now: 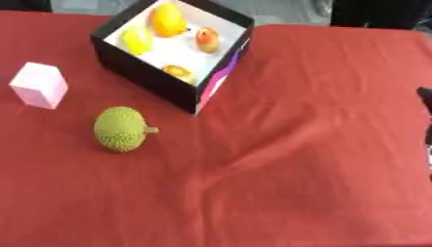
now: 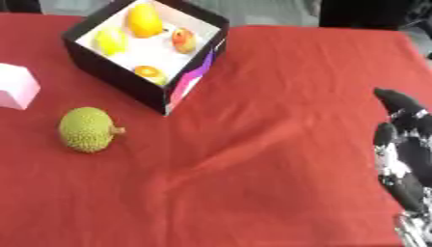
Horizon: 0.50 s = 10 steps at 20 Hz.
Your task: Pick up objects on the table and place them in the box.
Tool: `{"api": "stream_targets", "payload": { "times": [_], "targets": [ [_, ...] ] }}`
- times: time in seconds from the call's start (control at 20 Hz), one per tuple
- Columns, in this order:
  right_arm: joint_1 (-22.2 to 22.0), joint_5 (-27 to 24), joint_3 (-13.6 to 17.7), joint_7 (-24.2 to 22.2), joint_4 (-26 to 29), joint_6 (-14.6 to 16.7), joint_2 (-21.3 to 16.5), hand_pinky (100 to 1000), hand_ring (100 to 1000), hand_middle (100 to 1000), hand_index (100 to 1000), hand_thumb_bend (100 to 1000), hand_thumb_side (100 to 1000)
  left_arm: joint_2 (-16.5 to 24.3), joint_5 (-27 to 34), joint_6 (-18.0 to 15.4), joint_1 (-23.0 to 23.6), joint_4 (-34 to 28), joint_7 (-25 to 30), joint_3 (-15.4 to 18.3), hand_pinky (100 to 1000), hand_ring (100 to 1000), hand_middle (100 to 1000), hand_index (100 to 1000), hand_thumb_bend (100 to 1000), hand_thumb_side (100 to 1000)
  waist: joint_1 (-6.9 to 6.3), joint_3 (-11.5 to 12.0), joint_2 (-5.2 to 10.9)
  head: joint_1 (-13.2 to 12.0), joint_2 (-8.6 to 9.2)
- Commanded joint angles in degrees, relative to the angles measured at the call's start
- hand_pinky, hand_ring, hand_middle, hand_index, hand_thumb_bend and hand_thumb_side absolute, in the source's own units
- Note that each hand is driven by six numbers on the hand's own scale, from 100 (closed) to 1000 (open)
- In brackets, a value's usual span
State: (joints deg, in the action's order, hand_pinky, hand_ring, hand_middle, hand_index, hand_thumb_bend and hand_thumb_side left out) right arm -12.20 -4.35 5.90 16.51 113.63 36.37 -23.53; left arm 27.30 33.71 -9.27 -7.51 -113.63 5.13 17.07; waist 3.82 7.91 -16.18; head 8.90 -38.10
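Left eye view: the black box [image 1: 143, 72] with the white inside sat toward the back, left of centre, on the red-clothed surface [image 1: 320, 159], already holding a big yellow-orange fruit [image 1: 168, 19], a yellow one [image 1: 138, 39], a red-and-yellow one [image 1: 207, 39] and a small orange one [image 1: 178, 72]. Still out on the cloth were the spiky green durian [image 1: 121, 129], just in front of the box, and a pink block [image 1: 39, 85] off to its left. Only a dark sliver of arm showed at the right edge here.

Right eye view: the right hand [image 2: 403, 154] sat by the right edge, fingers straight and relaxed, holding nothing, well apart from everything. No left hand anywhere.

So I'd say it was between picks, and next up was probably the right hand drawing back out of view to the right.
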Motion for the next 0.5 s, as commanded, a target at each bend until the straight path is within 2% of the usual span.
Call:
{"api": "stream_targets", "payload": {
  "times": [0.05,0.2,0.4,0.5],
  "targets": [
    [-0.2,1.8,0.1,1.5,1.0,-0.6,1.9,1000,904,788,835,100,516,4.0,-0.5,-2.0,-0.4,-1.0,0.5,0.8,814,888,800,841,100,581,-0.49,-0.3,0.33,-1.1,1.1],
    [-0.4,3.6,0.0,2.1,1.0,-1.2,3.1,1000,902,787,834,100,518,10.8,-3.3,-6.0,0.1,-0.7,2.6,1.4,815,893,829,854,100,565,-0.79,-0.9,-0.02,-1.6,0.74],
    [-0.9,4.1,-0.1,2.6,1.0,-1.6,3.3,1000,899,788,836,100,528,22.9,-5.2,-12.8,0.3,4.6,8.2,1.6,816,896,841,863,100,637,-1.26,-1.4,0.12,-1.4,0.02],
    [-1.2,4.2,-0.2,2.4,1.0,-2.2,3.1,1000,903,792,839,100,525,28.7,-6.5,-17.2,-0.5,9.7,11.7,1.5,814,894,838,862,100,566,-1.37,-1.7,0.25,-1.6,-0.33]
  ]
}}
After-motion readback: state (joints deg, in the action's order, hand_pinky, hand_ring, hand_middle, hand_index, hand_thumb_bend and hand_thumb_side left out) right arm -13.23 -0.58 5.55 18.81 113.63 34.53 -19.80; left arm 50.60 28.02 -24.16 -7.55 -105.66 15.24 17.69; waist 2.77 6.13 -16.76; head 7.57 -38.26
